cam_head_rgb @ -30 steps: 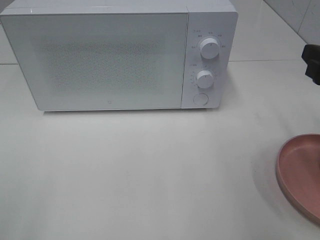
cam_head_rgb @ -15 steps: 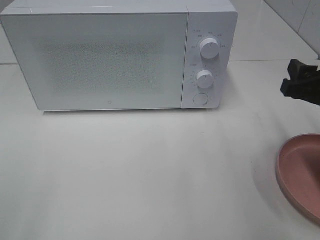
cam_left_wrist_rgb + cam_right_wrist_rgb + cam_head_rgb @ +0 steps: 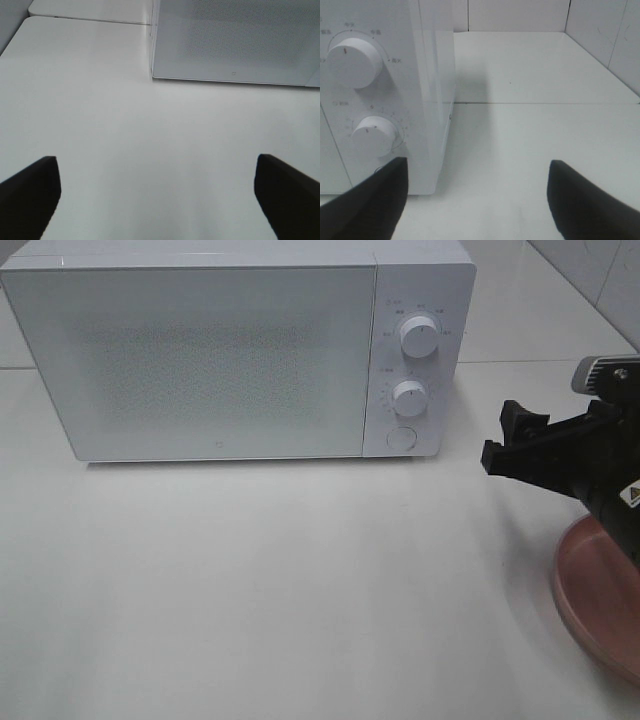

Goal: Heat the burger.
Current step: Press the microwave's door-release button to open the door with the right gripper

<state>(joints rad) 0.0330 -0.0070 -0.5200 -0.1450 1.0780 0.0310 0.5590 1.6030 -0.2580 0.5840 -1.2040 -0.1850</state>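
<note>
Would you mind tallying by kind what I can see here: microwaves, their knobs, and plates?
Microwave: 1
Knobs: 2, upper and lower
Pink plate: 1
Total: 4

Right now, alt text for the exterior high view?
A closed white microwave stands on a white table. From the right, the open, empty right hand points toward its knobs; a pink plate lies beneath the arm. No burger visible.

Wht microwave (image 3: 220, 360) & pink plate (image 3: 598, 605)
</note>
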